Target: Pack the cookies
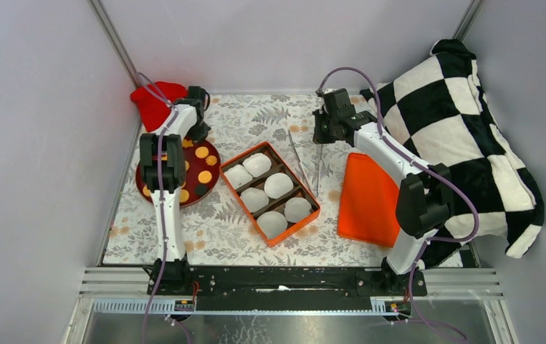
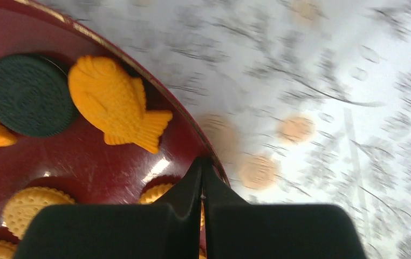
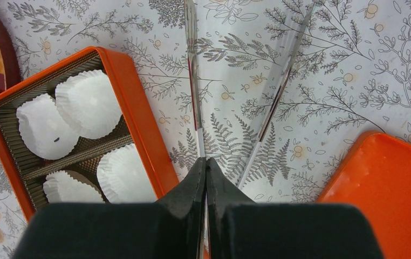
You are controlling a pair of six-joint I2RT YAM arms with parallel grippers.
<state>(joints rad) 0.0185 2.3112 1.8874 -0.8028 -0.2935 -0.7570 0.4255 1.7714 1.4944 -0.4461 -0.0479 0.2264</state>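
Observation:
Several round orange-yellow cookies (image 1: 205,176) lie on a dark red plate (image 1: 195,192) at the left. In the left wrist view the plate (image 2: 84,162) holds round cookies (image 2: 31,208), a fish-shaped orange cookie (image 2: 114,102) and a dark round cookie (image 2: 28,94). My left gripper (image 1: 200,132) (image 2: 202,162) is shut on the plate's far right rim. An orange box (image 1: 293,175) with several white paper liners (image 1: 279,185) sits mid-table. My right gripper (image 1: 320,136) (image 3: 205,162) is shut and empty, above the cloth just right of the box (image 3: 138,118).
An orange lid (image 1: 369,201) (image 3: 381,183) lies right of the box. Two thin silver utensils lie between box and lid. A red cloth (image 1: 154,100) sits at the back left. A black-and-white checkered cushion (image 1: 456,129) fills the right side.

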